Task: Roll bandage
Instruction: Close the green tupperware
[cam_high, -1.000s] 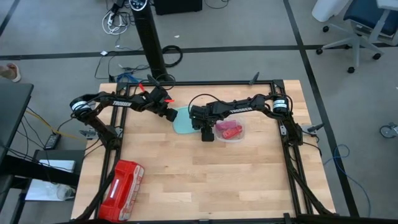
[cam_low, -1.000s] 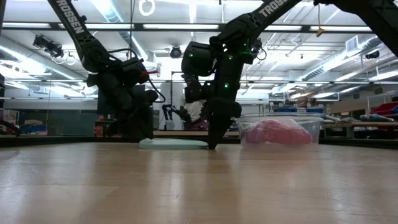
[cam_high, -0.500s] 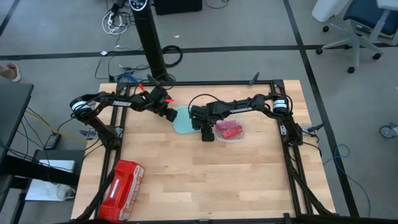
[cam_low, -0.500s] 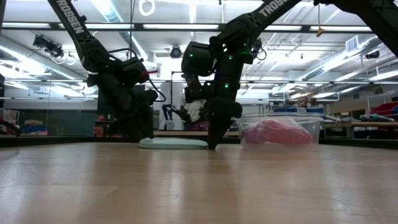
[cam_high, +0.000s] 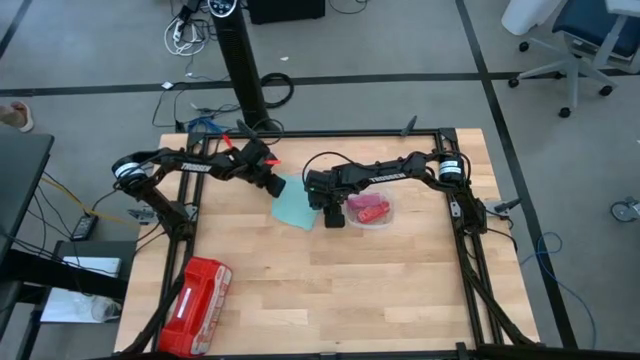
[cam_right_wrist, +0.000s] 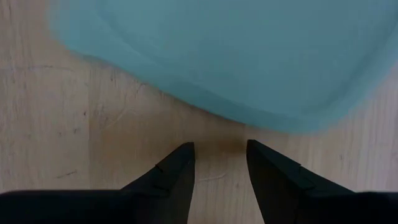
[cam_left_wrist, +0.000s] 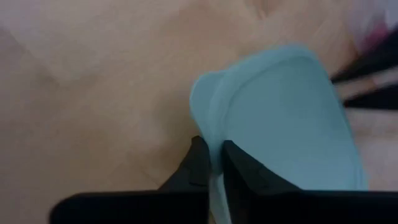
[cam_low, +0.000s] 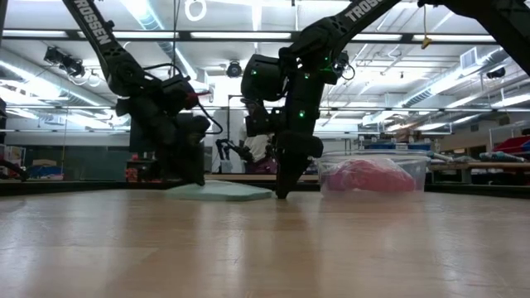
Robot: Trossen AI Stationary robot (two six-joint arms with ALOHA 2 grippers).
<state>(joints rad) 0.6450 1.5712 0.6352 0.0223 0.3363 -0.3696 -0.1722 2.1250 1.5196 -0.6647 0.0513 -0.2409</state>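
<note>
Since a second ago: left gripper clamped shut on lid rim, lid shifted and tipped, one edge off table. Right gripper points down beside lid's other edge, fingers apart, holding nothing. Bandage lies in clear tub, just beside right gripper, untouched. Risk: thin edge grip may slip; swinging lid could knock right gripper or tub, spilling bandage.

The high camera looked straight down on the whole table. The low one sat at tabletop level, facing across toward the teal lid. Both wrist cameras hung very near that lid, which all four views shared.
</note>
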